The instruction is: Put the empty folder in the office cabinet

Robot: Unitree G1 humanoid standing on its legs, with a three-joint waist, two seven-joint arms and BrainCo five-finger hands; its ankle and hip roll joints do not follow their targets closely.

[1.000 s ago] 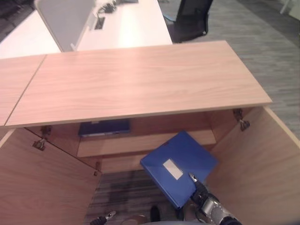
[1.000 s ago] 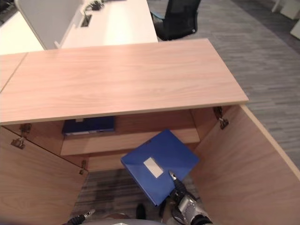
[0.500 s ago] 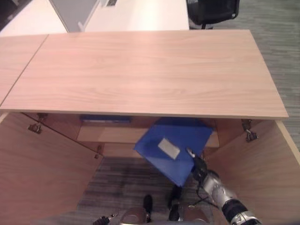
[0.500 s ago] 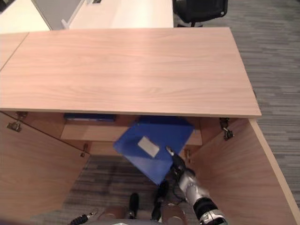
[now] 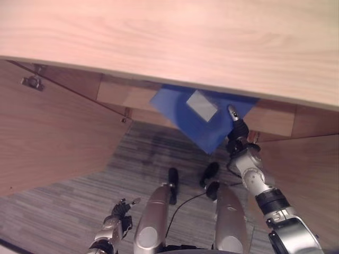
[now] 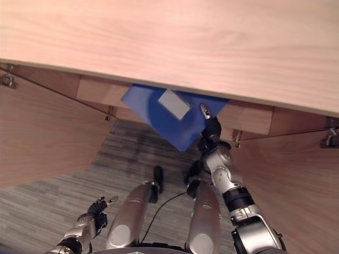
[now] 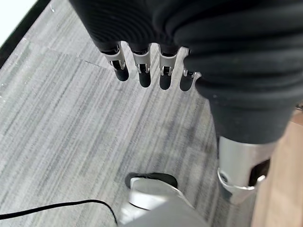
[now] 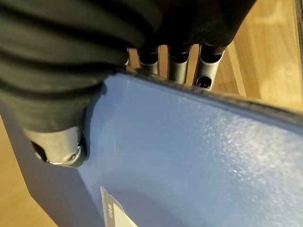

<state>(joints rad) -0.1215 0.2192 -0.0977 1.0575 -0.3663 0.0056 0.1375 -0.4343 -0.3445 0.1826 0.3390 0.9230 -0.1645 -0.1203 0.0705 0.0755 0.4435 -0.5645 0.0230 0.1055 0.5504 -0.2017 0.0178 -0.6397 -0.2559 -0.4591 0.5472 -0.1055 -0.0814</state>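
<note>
The blue folder with a white label is held flat at the front of the open cabinet, its far end hidden under the wooden cabinet top. My right hand grips the folder's near right corner. In the right wrist view the thumb lies on the blue cover and the fingers curl under its edge. A shelf edge runs just behind the folder. My left hand hangs low over the carpet, its fingers straight and holding nothing.
The cabinet's left door and right door stand open on either side of me. A metal hinge shows at the upper left. Grey striped carpet lies below.
The camera has tipped down and closer. My right arm has reached forward, carrying the folder further in under the cabinet top. The left hand now shows low at the left.
</note>
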